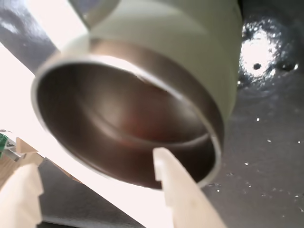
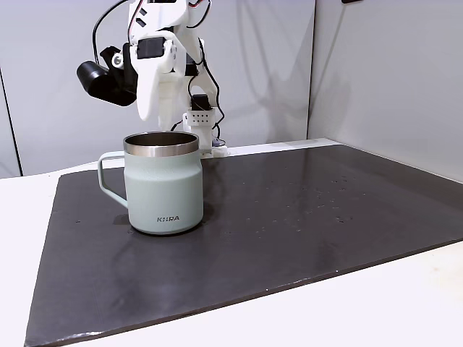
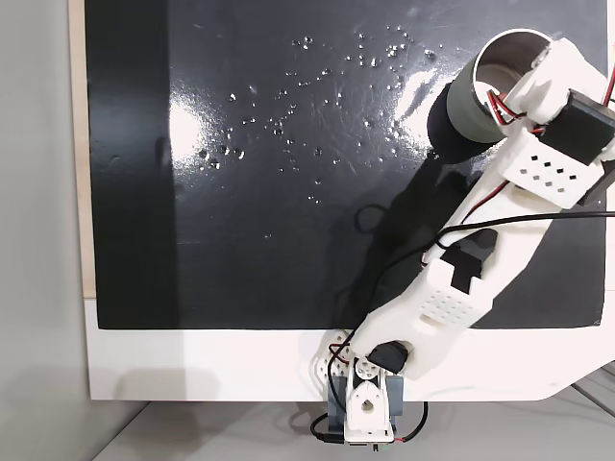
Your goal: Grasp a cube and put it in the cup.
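The cup (image 2: 163, 188) is a pale mint-grey mug with a steel rim, a side handle and small dark lettering, standing upright on the dark mat. In the wrist view I look straight into the cup (image 1: 209, 61), where a faint reddish blur (image 1: 137, 129) lies on its steel floor; too smeared to say whether it is the cube. My gripper (image 1: 95, 164) is open, its two white fingers spread wide with nothing between them. It hangs just above the cup's rim at the gripper (image 2: 152, 117) and over the cup's mouth at the gripper (image 3: 530, 60).
A dark glossy mat (image 2: 304, 217) covers a white table (image 2: 405, 303). The arm's base (image 3: 363, 408) and its cables stand at the table's edge, and a grey wall (image 2: 376, 72) rises behind. Small bright specks dot the mat (image 3: 288, 106).
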`<state>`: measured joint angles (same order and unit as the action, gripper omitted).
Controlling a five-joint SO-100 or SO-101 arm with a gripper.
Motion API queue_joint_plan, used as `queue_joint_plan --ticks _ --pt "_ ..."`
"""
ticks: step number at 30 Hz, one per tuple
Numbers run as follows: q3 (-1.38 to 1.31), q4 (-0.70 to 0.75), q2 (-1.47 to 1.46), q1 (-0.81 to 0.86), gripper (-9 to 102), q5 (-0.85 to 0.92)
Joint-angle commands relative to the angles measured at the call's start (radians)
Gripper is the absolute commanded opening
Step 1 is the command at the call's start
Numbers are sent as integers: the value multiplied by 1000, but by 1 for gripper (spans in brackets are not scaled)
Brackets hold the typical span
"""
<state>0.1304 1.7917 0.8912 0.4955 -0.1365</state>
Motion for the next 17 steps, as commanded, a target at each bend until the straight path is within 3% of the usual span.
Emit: queue_joint_plan --ticks 1,17 --pt "-23 6 86 20 26 14" --pt "74 6 213 -3 24 15"
